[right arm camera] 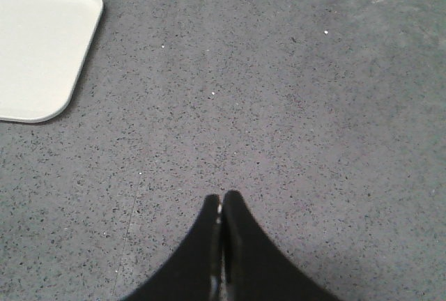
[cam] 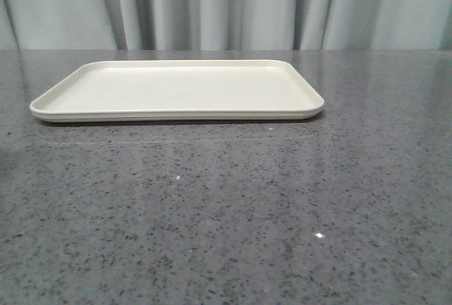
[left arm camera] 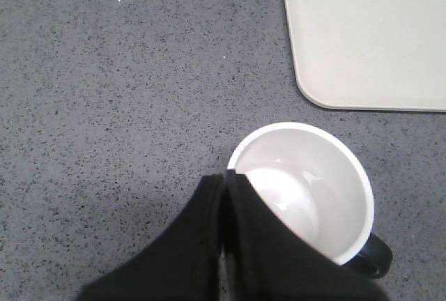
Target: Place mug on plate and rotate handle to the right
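**One mug, one plate: stock at hand**

One mug [left arm camera: 306, 193]: white, upright, empty, standing on the grey speckled surface [left arm camera: 125, 85] just off the plate's rounded corner, not yet on it. The handle [left arm camera: 373, 256], glossy black, juts from the mug's far side relative to the plate. It is not seen in the front view.

One plate [cam: 176, 90]: cream, flat, low rim, bare.

Left gripper [left arm camera: 226, 182]: fingers pinched on the mug's rim wall, one inside and one outside, on the side away from the plate.

Right gripper [right arm camera: 221, 203]: fingers pressed together, holding nothing, over bare surface, well apart from the plate.

Handling, as judged: rigid, light, smooth-glazed, so likely to slip or swing in a rim pinch; chips if set down hard. The rim hold suits lifting; the handle offers the lever for turning.

Markings: no writing or brand legible in any view.
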